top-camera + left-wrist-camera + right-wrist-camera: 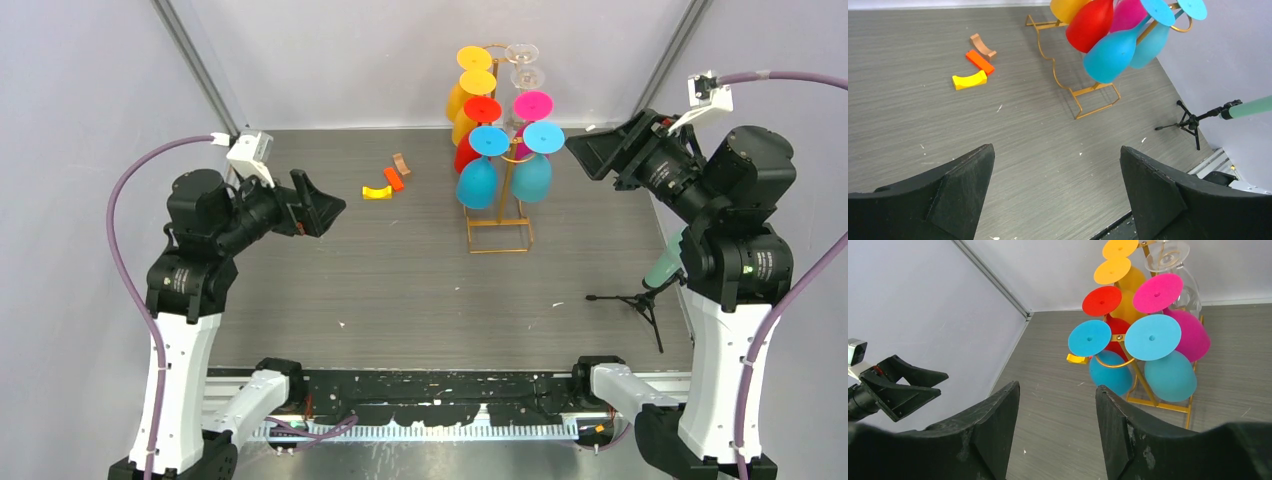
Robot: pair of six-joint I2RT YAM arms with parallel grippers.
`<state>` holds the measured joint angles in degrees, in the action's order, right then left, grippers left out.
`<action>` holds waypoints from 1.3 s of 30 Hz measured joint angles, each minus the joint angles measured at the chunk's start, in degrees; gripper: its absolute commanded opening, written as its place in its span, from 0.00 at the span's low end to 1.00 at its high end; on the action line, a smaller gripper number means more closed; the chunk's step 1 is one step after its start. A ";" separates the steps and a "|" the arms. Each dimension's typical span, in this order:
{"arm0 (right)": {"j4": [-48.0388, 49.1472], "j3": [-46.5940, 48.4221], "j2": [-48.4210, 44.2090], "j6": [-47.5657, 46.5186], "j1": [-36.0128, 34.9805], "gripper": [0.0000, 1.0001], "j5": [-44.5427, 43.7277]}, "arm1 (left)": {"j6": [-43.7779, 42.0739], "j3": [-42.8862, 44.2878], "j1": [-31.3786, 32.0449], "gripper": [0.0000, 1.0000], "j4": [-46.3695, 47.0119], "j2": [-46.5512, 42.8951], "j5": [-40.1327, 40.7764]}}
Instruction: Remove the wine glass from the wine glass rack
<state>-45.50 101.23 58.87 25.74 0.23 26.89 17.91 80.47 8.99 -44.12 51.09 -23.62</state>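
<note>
Just ahead of the right end effector [588, 155], the wine glass rack [497, 236] stands upright on the counter [400, 290]. Its gold wire base lies flat on the surface, and glasses hang bowl-down from hooks on both sides of the upright. They hang by their feet, so each probably has to be slid outward along its hook rather than lifted straight up.

Closest to this end effector is the blue wine glass [533, 178], the lowest in the column on the side facing it. A magenta glass [532, 105] and clear glasses [522, 60] hang beyond and above it. The right end effector's jaws stand partly apart with nothing between them, near the blue foot disc but not touching it. That gap looks suited to a stem, not a bowl, and the arm seems to be lining up an approach.

Well off on the far side of the rack, the left end effector [322, 208] hangs over bare counter with its jaws spread wide and empty. It is likely kept back so as not to crowd the reach. Between it and the rack lie three small blocks [390, 180], out of the way of the work.
</note>
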 measured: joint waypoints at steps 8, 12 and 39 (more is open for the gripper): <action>0.02 -1.22 0.57 0.17 0.00 0.63 0.92 | 0.17 -4.13 0.00 1.00 -0.31 0.00 -0.68; -0.09 -1.95 0.85 0.22 0.00 0.63 0.96 | 0.17 -7.23 0.00 1.00 0.13 0.00 -3.48; 1.86 -7.08 1.62 6.49 0.00 0.60 5.51 | 36.30 -2.54 17.33 0.97 38.34 28.22 -1.60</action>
<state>-43.64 94.15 60.49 32.23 0.23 32.40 54.22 77.93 26.33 -5.78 79.31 -25.21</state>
